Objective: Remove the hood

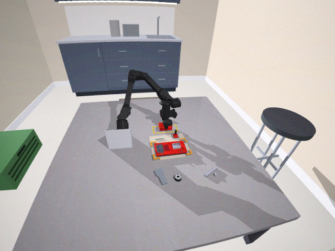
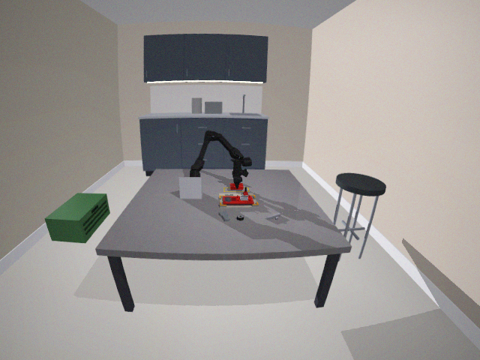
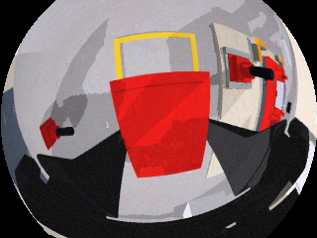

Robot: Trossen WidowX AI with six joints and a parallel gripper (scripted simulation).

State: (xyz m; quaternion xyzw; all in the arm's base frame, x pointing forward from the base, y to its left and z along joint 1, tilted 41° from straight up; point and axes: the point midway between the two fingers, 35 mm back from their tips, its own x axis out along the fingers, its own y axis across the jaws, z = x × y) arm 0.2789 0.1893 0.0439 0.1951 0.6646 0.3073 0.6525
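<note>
1. Beige-walled kitchen room around us; grey bench (image 1: pixel 81 189) in the middle; dark cabinets (image 1: pixel 119 65) at the back wall; green crate (image 1: pixel 16 156) on the floor on one side; black stool (image 1: pixel 288 123) on the other.
2. We see the black arm (image 1: pixel 135 81) standing on the bench behind a pale grey block (image 1: pixel 118 138); it bends over and points down at the yellow-outlined marked area (image 1: pixel 154 129).
3. Claw (image 1: pixel 166 124) clamped on the red hood (image 1: pixel 163 126); in the wrist view the hood (image 3: pixel 161 122) fills the centre, its far edge overlapping the near side of the marked area (image 3: pixel 157 38); we cannot tell whether it touches the bench.
4. Toy car (image 1: pixel 170 149) lies just in front of the marked area, on a beige board (image 1: pixel 155 139) with orange corner brackets; red body, hood off, grey inner parts showing.
5. Small red piece with a black peg (image 1: pixel 176 135) sits on the board between car and hood.
6. Loose grey parts nearer the bench front: a flat bracket (image 1: pixel 160 175); a small wheel (image 1: pixel 177 177); a short bar (image 1: pixel 210 171).
</note>
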